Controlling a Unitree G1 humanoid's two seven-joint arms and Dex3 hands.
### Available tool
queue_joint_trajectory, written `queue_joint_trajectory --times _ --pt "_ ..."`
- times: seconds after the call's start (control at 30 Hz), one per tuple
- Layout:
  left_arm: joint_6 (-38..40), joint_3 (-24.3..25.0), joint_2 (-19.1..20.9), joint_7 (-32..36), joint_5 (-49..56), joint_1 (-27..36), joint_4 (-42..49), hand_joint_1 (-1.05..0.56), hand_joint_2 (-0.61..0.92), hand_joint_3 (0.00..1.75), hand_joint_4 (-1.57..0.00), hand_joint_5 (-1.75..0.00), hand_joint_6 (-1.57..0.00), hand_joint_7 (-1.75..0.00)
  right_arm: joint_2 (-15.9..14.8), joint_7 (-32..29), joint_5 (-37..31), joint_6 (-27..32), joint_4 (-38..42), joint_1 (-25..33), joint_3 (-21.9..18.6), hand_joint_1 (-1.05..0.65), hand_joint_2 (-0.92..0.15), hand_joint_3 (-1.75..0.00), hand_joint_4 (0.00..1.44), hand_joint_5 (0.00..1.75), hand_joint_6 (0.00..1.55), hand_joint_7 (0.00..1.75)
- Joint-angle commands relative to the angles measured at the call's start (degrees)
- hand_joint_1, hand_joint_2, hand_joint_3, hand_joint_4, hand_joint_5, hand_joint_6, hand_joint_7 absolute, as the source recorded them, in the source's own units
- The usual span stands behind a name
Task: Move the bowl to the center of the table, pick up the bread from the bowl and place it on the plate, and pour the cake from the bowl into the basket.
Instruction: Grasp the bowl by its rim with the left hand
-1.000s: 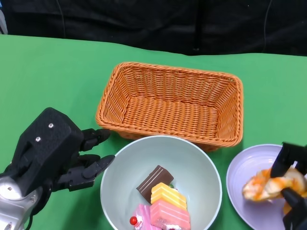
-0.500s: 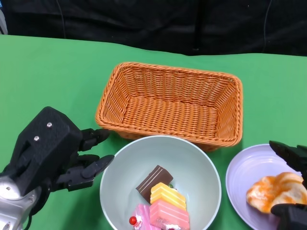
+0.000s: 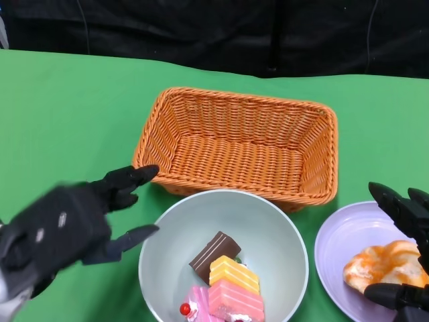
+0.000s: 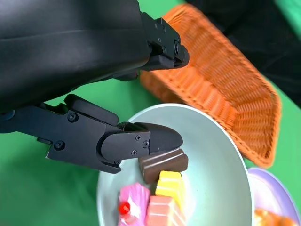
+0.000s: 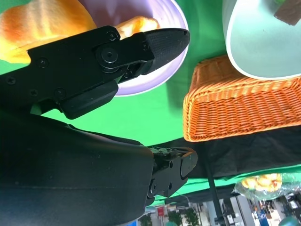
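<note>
Head view: you've got the bowl (image 3: pixel 223 258) at 6 o'clock on the green table (image 3: pixel 60 114), touching the near rim of the orange basket (image 3: pixel 238 142), which sits centre, toward 12. In the bowl: a brown cake slice (image 3: pixel 214 249), a yellow one (image 3: pixel 234 270), a pink one (image 3: pixel 234 300), and a pink piece with a red dot (image 3: pixel 194 312), all bunched at the bowl's 6 o'clock side. Plate (image 3: pixel 355 258) at 4 o'clock, just beside the bowl. Bread (image 3: pixel 383 267) lies on the plate. Left hand (image 3: pixel 64 228) at 8 o'clock, blurred, fingers apart and holding nothing; its fingertips (image 3: pixel 144 231) sit just off the bowl's 9 o'clock rim, with one more near the basket corner. Right hand (image 3: pixel 405 251) at 4 o'clock over the plate, fingers spread either side of the bread, not gripping it.

Right wrist view: the right hand (image 5: pixel 89 70) fills most of the frame, fingers parted, nothing between them. You see the bread (image 5: pixel 51 23) on the plate (image 5: pixel 155 70) behind the fingers. The basket (image 5: pixel 240 101) and the bowl (image 5: pixel 263 42) are beyond the plate.

Left wrist view: the left hand (image 4: pixel 99 94) has its fingers splayed and empty, one fingertip (image 4: pixel 160 139) over the bowl (image 4: pixel 221 169) near the rim, next to the brown cake slice (image 4: pixel 162 165). You can't tell if it touches the bowl. The yellow slice (image 4: pixel 171 186), the pink slice (image 4: pixel 162 212) and the red-dot piece (image 4: pixel 129 209) are just beside it. The basket (image 4: pixel 225 84) lies past the bowl, and an edge of the plate (image 4: pixel 273 193) and the bread (image 4: pixel 273 219) shows in the corner.
</note>
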Motion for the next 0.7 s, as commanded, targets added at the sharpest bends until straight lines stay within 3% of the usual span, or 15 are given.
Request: queue_joint_trajectory --times 0.03,0.1,0.17,0.23,0.27,0.4,0.53,0.7 --pt "-11.19 2.51 1.94 0.89 2.34 2.93 0.93 -0.52 0.92 0.4 0.0 -0.65 -0.25 -0.03 0.25 -1.51 0.9 -1.17 -0.6 0.48 -1.26 -0.85 -0.92 -0.27 0.02 0.03 0.02 0.01" --pt "-19.65 4.05 2.4 1.37 3.24 4.23 3.11 -0.5 0.92 0.39 -0.01 -0.66 -0.27 -0.03 0.42 -1.56 0.9 -1.14 -0.84 0.57 -1.3 -0.85 -0.92 -0.3 0.02 0.04 0.02 0.02" --pt "-33.5 6.09 5.08 2.77 6.42 4.85 7.26 -0.5 0.92 0.34 -0.04 -0.68 -0.31 -0.05 0.56 -2.17 1.21 -1.71 -0.99 0.76 -1.6 -0.84 -0.92 -0.32 0.03 0.05 0.03 0.02" --pt "-52.18 7.15 8.23 4.69 9.44 2.3 15.75 -0.52 0.92 0.23 -0.08 -0.72 -0.37 -0.08 1.23 -2.69 1.54 -1.69 -1.47 0.95 -1.81 -0.82 -0.92 -0.35 0.04 0.06 0.04 0.03" --pt "-56.78 7.34 8.72 5.06 10.01 1.39 18.25 -0.52 0.92 0.2 -0.09 -0.73 -0.39 -0.08 1.42 -2.76 1.59 -1.64 -1.6 0.98 -1.84 -0.82 -0.92 -0.36 0.04 0.07 0.04 0.03" --pt "-63.42 7.61 8.78 5.67 10.72 -0.1 22.85 -0.52 0.92 0.17 -0.1 -0.74 -0.41 -0.09 1.71 -2.69 1.53 -1.74 -1.64 0.99 -1.94 -0.81 -0.92 -0.37 0.04 0.08 0.04 0.03" --pt "-85.49 6.27 11.63 8.89 22.98 -10.02 35.78 -0.58 0.8 0.03 -0.35 -0.61 -0.6 -0.09 3.36 -2.12 2.25 -1.24 -3.66 0.69 -1.28 -0.78 -0.92 -0.39 0.06 0.11 0.05 0.04" --pt "-94.81 7.4 9.99 12.01 33.47 -14.74 40.28 -0.58 0.79 0.01 -0.35 -0.63 -0.65 -0.08 4.66 -1.07 2.16 -0.02 -5.24 1.07 -1.1 -0.77 -0.92 -0.41 0.04 0.13 0.04 0.04"
